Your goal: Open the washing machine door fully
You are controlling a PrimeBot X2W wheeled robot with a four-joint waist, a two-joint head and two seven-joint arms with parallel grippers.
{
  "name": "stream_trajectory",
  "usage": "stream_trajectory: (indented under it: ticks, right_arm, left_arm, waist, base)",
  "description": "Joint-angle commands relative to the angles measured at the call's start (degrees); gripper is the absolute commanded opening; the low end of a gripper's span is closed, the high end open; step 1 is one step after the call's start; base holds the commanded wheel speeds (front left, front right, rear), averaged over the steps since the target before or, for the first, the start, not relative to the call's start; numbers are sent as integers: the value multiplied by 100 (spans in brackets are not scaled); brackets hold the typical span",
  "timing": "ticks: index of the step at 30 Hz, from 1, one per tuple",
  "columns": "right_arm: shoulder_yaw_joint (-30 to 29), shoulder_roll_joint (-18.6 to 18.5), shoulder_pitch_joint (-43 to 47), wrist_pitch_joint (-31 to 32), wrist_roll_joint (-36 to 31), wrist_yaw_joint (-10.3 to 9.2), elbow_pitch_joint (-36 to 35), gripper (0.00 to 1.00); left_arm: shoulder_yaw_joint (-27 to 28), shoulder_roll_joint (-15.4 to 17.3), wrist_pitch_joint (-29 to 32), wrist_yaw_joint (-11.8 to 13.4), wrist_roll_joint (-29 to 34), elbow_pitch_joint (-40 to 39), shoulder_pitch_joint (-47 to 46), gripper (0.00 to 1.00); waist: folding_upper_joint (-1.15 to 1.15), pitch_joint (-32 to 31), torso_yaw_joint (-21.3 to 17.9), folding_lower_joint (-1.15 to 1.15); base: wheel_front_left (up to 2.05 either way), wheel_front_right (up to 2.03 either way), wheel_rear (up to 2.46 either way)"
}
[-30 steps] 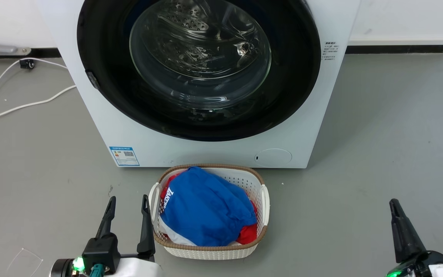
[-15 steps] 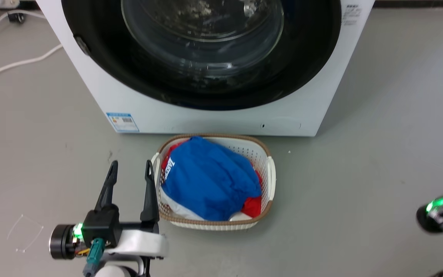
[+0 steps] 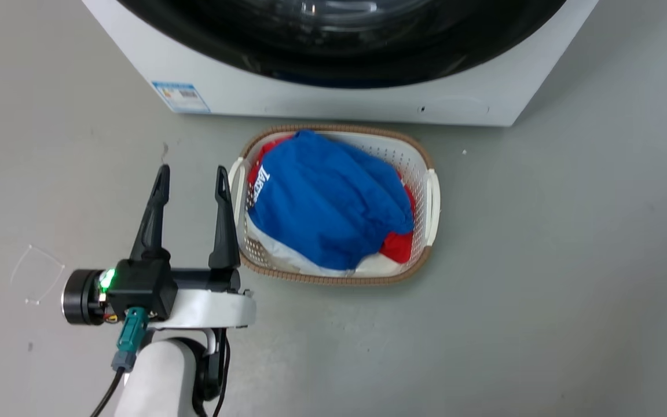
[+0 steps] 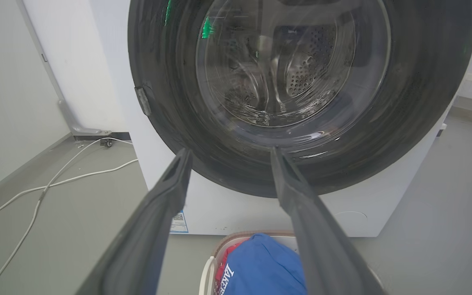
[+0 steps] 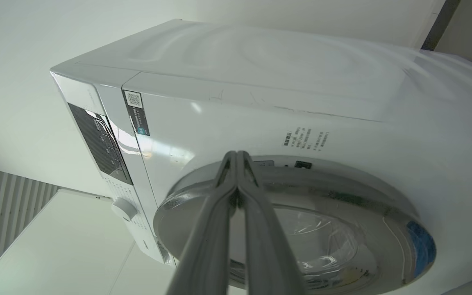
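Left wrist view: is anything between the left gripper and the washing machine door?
Nothing visible. The open left gripper looks straight at the closed washing machine door; the laundry basket sits lower, on the floor.

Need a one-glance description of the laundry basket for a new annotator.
Start at the white washing machine; on the grey floor just before its base sits the laundry basket. It is white, perforated, brown-rimmed and heaped with blue and red clothes, just right of the open left end effector.
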Motion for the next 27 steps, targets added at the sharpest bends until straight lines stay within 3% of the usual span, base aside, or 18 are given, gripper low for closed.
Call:
stream_trajectory:
  ticks: [1,17,27]
  right_arm:
    - [35,-117,-342,63,-50,2,98,0]
    - [798,-598,-2412,518,-700,2,1138,0]
    - [1431,-731,-3081,1075,-1123,2,1495,0]
  left_arm:
    - [14,-10,-14,-22,11,-51,-166,100]
    - [-76,-10,-14,58,-66,-249,-633,100]
    - [-151,-11,-14,131,-173,-253,-787,100]
  waist:
    - [0,351,88,-1]
    - [0,1166,357,-1]
    - [0,1404,483,-1]
  base:
    - [0,0,0]
    - [0,0,0]
    - [0,0,0]
